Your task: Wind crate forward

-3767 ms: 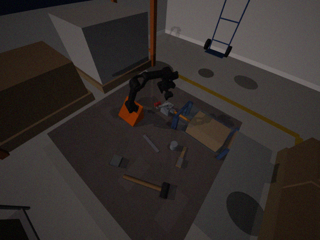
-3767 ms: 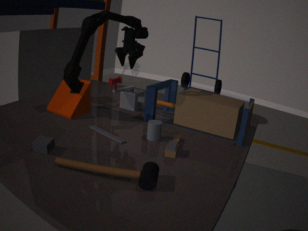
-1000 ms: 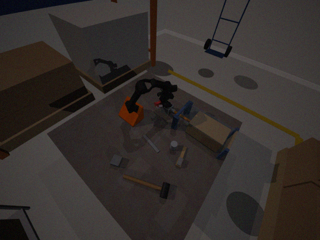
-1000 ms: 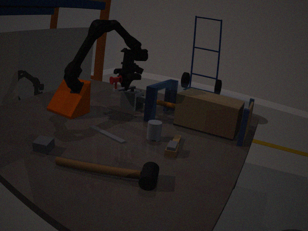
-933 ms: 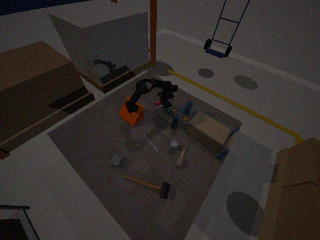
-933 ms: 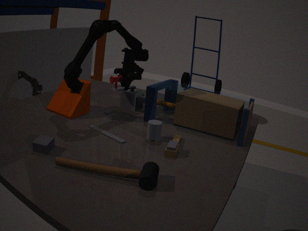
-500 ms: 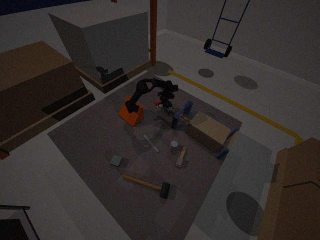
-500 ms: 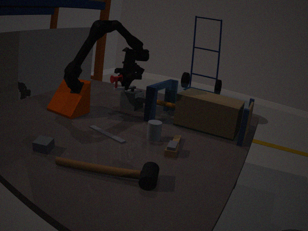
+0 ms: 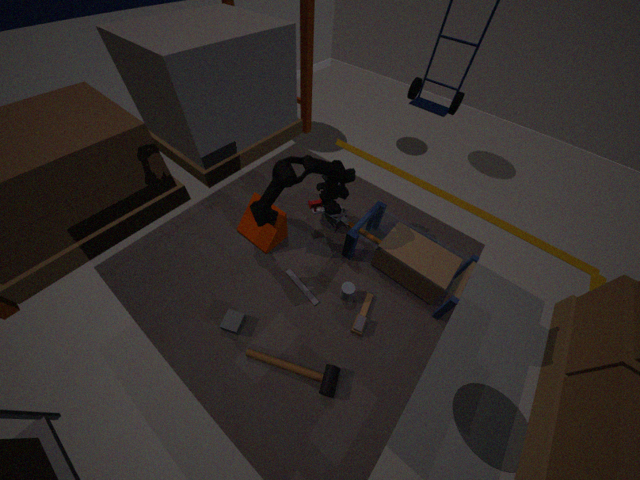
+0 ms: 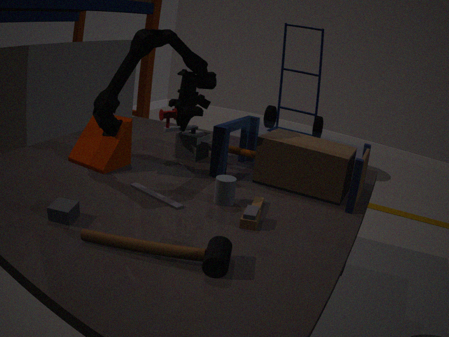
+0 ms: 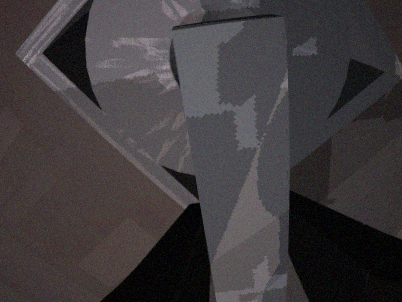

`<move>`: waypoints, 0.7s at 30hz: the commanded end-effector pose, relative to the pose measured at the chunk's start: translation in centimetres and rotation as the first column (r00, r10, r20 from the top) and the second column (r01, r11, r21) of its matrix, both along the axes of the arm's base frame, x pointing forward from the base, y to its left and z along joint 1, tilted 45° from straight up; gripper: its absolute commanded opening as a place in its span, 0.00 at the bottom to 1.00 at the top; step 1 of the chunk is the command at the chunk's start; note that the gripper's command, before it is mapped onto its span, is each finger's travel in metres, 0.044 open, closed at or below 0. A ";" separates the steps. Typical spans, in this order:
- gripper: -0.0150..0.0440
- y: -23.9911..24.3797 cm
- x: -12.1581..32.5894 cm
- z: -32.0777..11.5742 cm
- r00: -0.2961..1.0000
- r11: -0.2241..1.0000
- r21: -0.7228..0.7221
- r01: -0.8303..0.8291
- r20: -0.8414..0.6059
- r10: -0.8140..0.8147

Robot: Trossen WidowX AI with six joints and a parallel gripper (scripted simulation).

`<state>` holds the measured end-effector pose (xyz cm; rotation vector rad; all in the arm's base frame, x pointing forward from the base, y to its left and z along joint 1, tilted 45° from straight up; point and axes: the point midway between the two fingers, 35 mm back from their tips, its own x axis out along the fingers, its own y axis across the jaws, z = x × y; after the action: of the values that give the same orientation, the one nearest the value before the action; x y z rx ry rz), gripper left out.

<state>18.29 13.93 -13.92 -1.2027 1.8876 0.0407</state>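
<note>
The winch (image 10: 197, 148) stands on the bench beyond the orange arm base. The winch handle, a flat grey crank arm (image 11: 242, 125) with a red knob (image 9: 314, 203) (image 10: 168, 114), lies level across the winch top. My gripper (image 10: 184, 127) (image 11: 240, 208) points down, shut on the crank arm, one dark finger on each side. The square key is hidden. The brown crate (image 9: 418, 253) (image 10: 302, 164) sits flat in the cubby, with a gap between its front and the blue steel frame (image 9: 350, 244) (image 10: 219, 152). An orange rod (image 9: 366, 234) (image 10: 241, 151) runs through the frame towards the crate.
A black-headed mallet (image 9: 329, 380) (image 10: 216, 256), a wooden brush-like tool (image 9: 360, 324) (image 10: 250, 217), a white cylinder (image 9: 348, 290) (image 10: 225, 190), a flat bar (image 9: 302, 287) (image 10: 156, 196) and a grey block (image 9: 232, 321) (image 10: 63, 211) are on the bench, on the near side of the winch and crate.
</note>
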 end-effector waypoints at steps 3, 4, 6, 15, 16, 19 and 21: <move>0.25 0.1 -0.2 -0.3 0.996 0.998 -0.004 0.066 0.062 -0.065; 0.25 0.1 -0.2 -0.3 0.996 0.998 -0.004 0.066 0.062 -0.065; 0.25 0.1 -0.2 -0.3 0.996 0.998 -0.004 0.066 0.062 -0.065; 0.25 0.3 -0.5 -0.6 0.984 0.992 -0.007 0.129 0.122 -0.128; 0.25 0.3 -0.5 -0.6 0.984 0.992 -0.007 0.129 0.122 -0.127; 0.25 0.1 -0.5 -0.8 0.985 0.992 -0.009 0.124 0.118 -0.122; 0.25 0.0 -0.5 -0.9 0.986 0.992 -0.009 0.123 0.117 -0.121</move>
<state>17.82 14.08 -14.55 -1.0784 1.8604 -0.1049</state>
